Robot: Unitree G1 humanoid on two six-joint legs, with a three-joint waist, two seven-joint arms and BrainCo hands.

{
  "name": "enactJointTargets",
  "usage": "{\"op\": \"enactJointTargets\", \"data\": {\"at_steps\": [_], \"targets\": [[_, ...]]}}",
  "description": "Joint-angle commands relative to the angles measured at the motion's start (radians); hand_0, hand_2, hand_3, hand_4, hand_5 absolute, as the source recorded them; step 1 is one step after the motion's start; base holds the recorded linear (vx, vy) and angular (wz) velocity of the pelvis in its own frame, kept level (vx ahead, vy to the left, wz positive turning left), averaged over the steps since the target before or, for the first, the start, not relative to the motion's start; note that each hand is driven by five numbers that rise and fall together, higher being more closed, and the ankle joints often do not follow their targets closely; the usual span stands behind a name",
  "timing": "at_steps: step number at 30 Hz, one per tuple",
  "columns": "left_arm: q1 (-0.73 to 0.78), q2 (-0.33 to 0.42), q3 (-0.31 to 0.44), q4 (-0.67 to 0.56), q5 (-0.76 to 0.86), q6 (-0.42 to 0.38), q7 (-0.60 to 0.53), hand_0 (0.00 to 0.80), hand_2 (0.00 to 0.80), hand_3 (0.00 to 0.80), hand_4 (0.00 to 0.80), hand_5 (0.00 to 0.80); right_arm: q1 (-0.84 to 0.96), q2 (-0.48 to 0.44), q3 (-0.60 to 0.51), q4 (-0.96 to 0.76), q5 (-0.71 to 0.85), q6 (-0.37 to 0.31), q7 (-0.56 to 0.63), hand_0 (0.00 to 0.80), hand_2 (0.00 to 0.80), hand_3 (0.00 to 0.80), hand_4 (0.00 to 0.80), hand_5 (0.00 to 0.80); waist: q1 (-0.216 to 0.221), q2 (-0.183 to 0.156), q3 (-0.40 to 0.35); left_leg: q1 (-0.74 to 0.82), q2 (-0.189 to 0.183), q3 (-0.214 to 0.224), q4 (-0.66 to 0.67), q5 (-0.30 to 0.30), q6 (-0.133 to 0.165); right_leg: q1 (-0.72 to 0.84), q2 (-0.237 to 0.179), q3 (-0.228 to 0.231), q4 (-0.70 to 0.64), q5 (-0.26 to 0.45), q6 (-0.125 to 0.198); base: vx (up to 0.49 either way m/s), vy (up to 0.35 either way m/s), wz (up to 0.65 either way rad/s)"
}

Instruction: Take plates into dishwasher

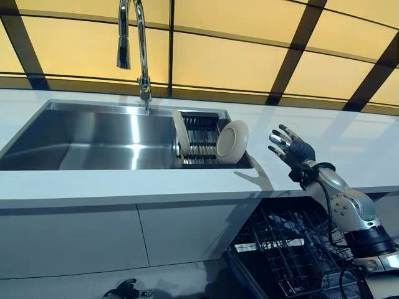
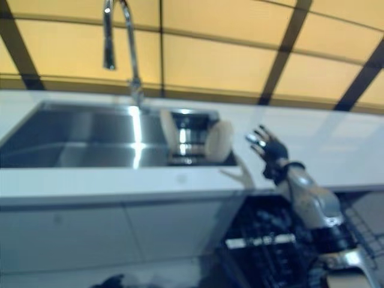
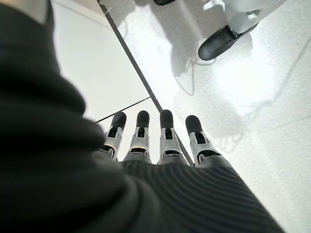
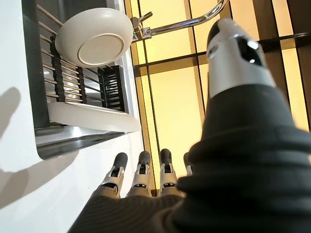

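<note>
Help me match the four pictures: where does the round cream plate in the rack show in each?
Left eye: plate at the rack's right end, left of the right hand.
Right eye: same spot.
Left wrist: not in it.
Right wrist: plate near a corner.
Shared landmark: the faucet.

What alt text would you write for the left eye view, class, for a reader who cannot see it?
The robot's right hand, fingers open, hangs above the white counter beside a cream plate standing in the sink's rack. Below it, the dishwasher rack is pulled out.
</note>
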Motion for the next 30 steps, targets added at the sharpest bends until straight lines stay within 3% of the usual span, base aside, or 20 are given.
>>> {"op": "enactJointTargets", "data": {"at_steps": [1, 7, 10, 13, 15, 17, 19, 23, 30], "targets": [[-0.068, 0.004, -0.038, 0.055, -0.023, -0.017, 0.014, 0.0, 0.0, 0.0, 0.0, 0.0, -0.077, 0.005, -0.029, -0.004, 0.043, -0.032, -0.027, 0.0, 0.0, 0.0, 0.0, 0.0, 0.014, 0.045, 0.03, -0.011, -0.025, 0.063, 0.005, -0.123, 0.076, 0.024, 0.012, 0.0, 0.054, -0.127, 0.056, -0.008, 0.046, -0.04], [-0.067, 0.01, -0.037, 0.051, -0.019, -0.01, 0.016, 0.0, 0.0, 0.0, 0.0, 0.0, -0.08, 0.007, -0.029, -0.008, 0.018, -0.047, -0.039, 0.0, 0.0, 0.0, 0.0, 0.0, 0.017, 0.048, 0.037, -0.014, -0.027, 0.066, 0.005, -0.124, 0.082, 0.01, 0.007, -0.003, 0.068, -0.122, 0.064, -0.011, 0.037, -0.06], [-0.063, 0.015, -0.033, 0.048, -0.01, -0.01, 0.015, 0.0, 0.0, 0.0, 0.0, 0.0, -0.1, -0.025, -0.029, -0.017, -0.237, -0.134, -0.008, 0.0, 0.0, 0.0, 0.0, 0.0, 0.02, 0.048, 0.039, -0.017, -0.028, 0.065, 0.005, -0.125, 0.085, 0.002, 0.005, -0.007, 0.077, -0.12, 0.07, -0.002, 0.009, -0.01], [-0.063, 0.016, -0.029, 0.042, -0.003, -0.008, 0.011, 0.0, 0.0, 0.0, 0.0, 0.0, -0.152, -0.114, -0.031, -0.033, -0.534, -0.208, 0.028, 0.0, 0.0, 0.0, 0.0, 0.0, 0.024, 0.05, 0.04, -0.018, -0.027, 0.064, 0.005, -0.125, 0.085, -0.004, 0.002, -0.011, 0.088, -0.122, 0.074, 0.0, 0.0, 0.0], [-0.059, 0.014, -0.019, 0.037, 0.013, -0.015, 0.007, 0.0, 0.0, 0.0, 0.0, 0.0, -0.195, -0.213, -0.026, -0.04, -0.88, -0.306, 0.043, 0.0, 0.0, 0.0, 0.0, 0.0, 0.03, 0.05, 0.04, -0.017, -0.028, 0.059, 0.005, -0.127, 0.086, -0.007, 0.001, -0.016, 0.099, -0.125, 0.077, 0.017, 0.002, 0.0], [-0.049, 0.016, -0.017, 0.03, 0.03, -0.019, 0.006, 0.0, 0.0, 0.0, 0.0, 0.0, -0.242, -0.343, -0.005, -0.059, -1.131, -0.379, 0.032, 0.0, 0.0, 0.0, 0.0, 0.0, 0.038, 0.049, 0.039, -0.015, -0.029, 0.05, 0.005, -0.128, 0.087, -0.005, 0.0, -0.021, 0.107, -0.135, 0.08, 0.047, -0.018, 0.0], [-0.037, 0.025, -0.018, 0.015, 0.041, -0.012, 0.007, 0.0, 0.0, 0.0, 0.0, 0.0, -0.294, -0.458, 0.026, -0.081, -1.265, -0.434, 0.016, 0.0, 0.0, 0.0, 0.0, 0.0, 0.049, 0.043, 0.034, -0.019, -0.029, 0.045, 0.005, -0.127, 0.085, -0.002, 0.001, -0.026, 0.105, -0.148, 0.077, 0.039, -0.045, 0.02], [-0.026, 0.046, -0.025, 0.006, 0.042, -0.005, 0.009, 0.0, 0.0, 0.0, 0.0, 0.0, -0.44, -0.602, 0.153, -0.127, -1.376, -0.535, -0.004, 0.0, 0.0, 0.0, 0.0, 0.0, 0.064, 0.026, 0.026, -0.021, -0.029, 0.034, 0.005, -0.129, 0.081, 0.006, 0.004, -0.033, 0.096, -0.156, 0.075, 0.022, -0.068, -0.01], [-0.002, 0.058, -0.036, -0.011, 0.022, -0.002, 0.006, 0.0, 0.0, 0.0, 0.0, 0.0, -0.727, -0.669, 0.436, -0.082, -1.498, -0.679, -0.029, 0.0, 0.0, 0.0, 0.0, 0.0, 0.094, 0.01, 0.004, -0.011, -0.027, 0.008, 0.005, -0.136, 0.064, 0.052, 0.017, -0.057, 0.047, -0.169, 0.056, 0.026, -0.111, 0.11]]}}
